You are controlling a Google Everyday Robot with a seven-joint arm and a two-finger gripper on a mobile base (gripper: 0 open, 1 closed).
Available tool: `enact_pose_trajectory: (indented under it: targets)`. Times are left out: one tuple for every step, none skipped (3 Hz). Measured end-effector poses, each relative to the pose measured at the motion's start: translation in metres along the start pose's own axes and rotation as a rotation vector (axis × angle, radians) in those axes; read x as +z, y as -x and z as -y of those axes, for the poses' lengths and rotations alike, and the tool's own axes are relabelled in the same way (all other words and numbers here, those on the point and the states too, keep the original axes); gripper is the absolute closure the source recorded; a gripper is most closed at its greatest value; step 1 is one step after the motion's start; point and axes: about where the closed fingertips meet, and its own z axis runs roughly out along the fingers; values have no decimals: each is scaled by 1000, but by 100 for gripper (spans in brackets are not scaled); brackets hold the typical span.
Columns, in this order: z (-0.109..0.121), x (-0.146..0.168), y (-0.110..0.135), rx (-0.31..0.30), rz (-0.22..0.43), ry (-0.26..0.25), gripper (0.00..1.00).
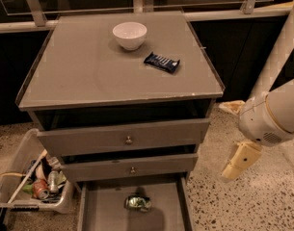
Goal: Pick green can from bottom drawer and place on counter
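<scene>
Speckled floor (262, 201) is seen around the bottom drawer (103, 215), where the green can (138, 202) lies mid-tray. Probably light, slick and dentable, it is best gripped across its body. Up-right of the drawer, the gripper (227, 138) is held with fingers (240, 160) spread, empty.

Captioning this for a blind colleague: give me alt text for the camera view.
A green can lies in the open bottom drawer of a grey cabinet, with the robot's gripper hanging to the cabinet's right, away from the can. A white bowl and a dark snack bar sit on the counter; a bin of litter stands at left.
</scene>
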Motion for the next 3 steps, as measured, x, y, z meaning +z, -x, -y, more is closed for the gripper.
enact_pose_trajectory:
  targets:
    - [-9,25,0,26,34,41,0]
    - [-21,69,-6,46,69,74,0]
    - [-32,116,-18,46,128,62,0]
